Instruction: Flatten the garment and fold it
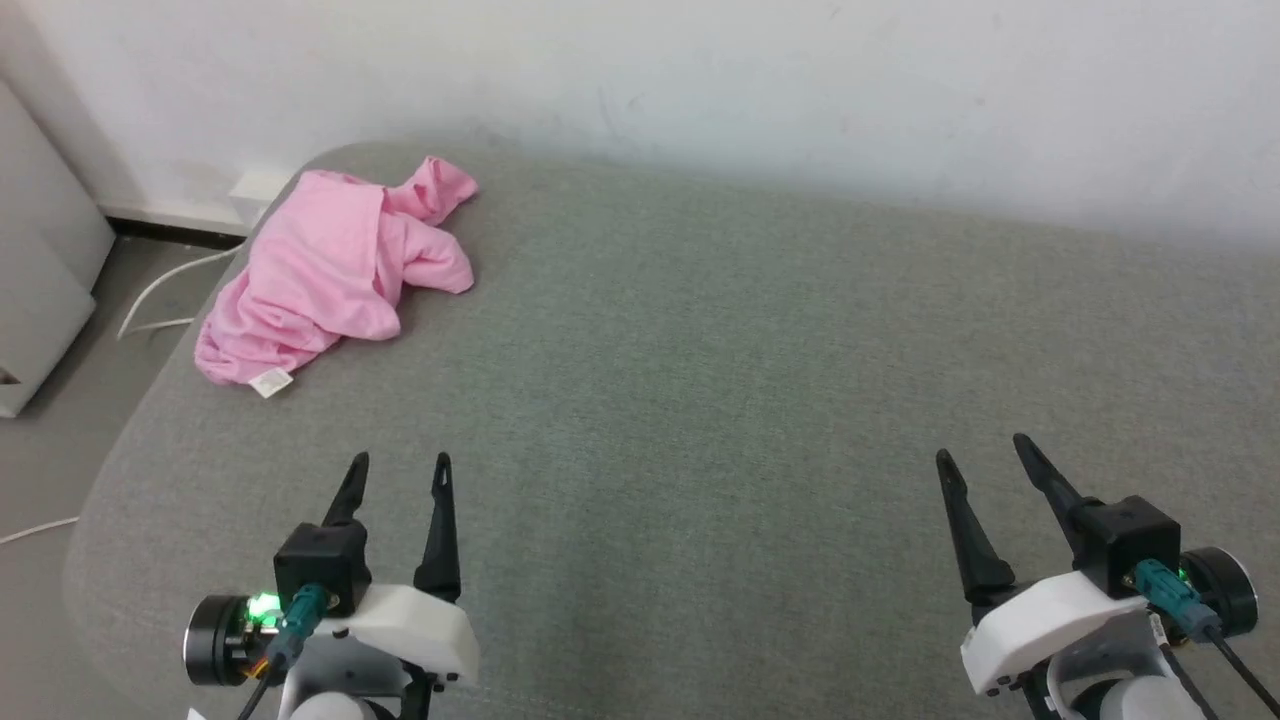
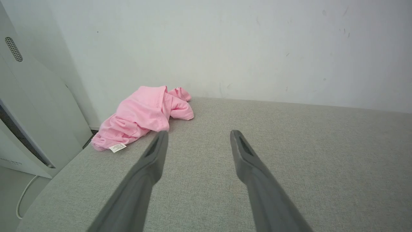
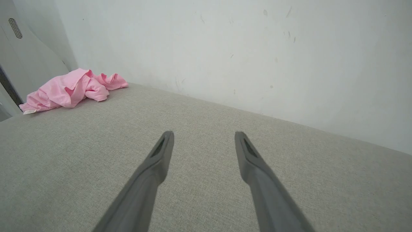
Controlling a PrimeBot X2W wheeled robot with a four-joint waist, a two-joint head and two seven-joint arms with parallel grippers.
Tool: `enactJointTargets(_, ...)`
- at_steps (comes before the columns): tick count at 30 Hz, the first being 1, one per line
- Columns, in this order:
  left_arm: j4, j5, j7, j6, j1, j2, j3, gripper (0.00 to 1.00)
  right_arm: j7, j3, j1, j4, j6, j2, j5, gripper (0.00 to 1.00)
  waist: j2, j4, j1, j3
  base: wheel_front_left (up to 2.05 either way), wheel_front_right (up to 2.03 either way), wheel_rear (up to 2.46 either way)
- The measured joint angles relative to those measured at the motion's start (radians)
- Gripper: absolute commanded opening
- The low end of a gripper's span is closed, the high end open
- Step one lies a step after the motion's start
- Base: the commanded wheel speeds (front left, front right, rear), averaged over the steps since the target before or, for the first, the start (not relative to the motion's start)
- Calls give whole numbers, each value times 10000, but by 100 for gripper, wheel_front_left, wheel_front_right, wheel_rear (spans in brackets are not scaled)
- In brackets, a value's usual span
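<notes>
Fingers [image 1: 438,530] on your left gripper [image 1: 401,462] are long, dark, tapering blades. They are spread apart with nothing between them, and they hover over bare cloth at the near left. Your right gripper [image 1: 981,448], at the near right, is the same: two matte pointed fingers parted and empty, leaning a little leftward. Behind each pair sits a white moulded plastic shell [image 1: 420,625], and a green light [image 1: 262,605] glows at the left wrist.

Under both grippers you have the grey upholstered cushion [image 1: 700,380], a broad pad in fine, even woven fabric. Its far left corner and near-left edge are softly rounded.

Your garment, the bright pink soft-knit shorts [image 1: 330,270], lies at the far left corner of that cushion. It is well apart from both grippers and nearer the left one. It sits crumpled in a loose heap rather than spread out. Thick rolled folds run along it, one part flops over to the right, and a ruffled end points toward the wall. The knit looks smooth and matte. A small white sewn-in label [image 1: 270,382] pokes out at the near end and lies on the cushion close to its left edge.

Beyond the cushion rises a white painted wall [image 1: 800,80] marked with faint scuffs. Off to the left you can see a pale smooth panel [image 2: 32,106] with a small perforated grille standing by the grey floor [image 1: 60,470]. A thin white cable [image 1: 160,290] curves across that floor beside it.
</notes>
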Motion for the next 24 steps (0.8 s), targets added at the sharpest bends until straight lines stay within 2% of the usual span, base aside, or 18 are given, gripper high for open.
enactJointTargets(24,316,-253,-477,433,-45,226,-276,100,-284,140,-60,138,0,2,86,100,0,1108,0,30,0,0,0)
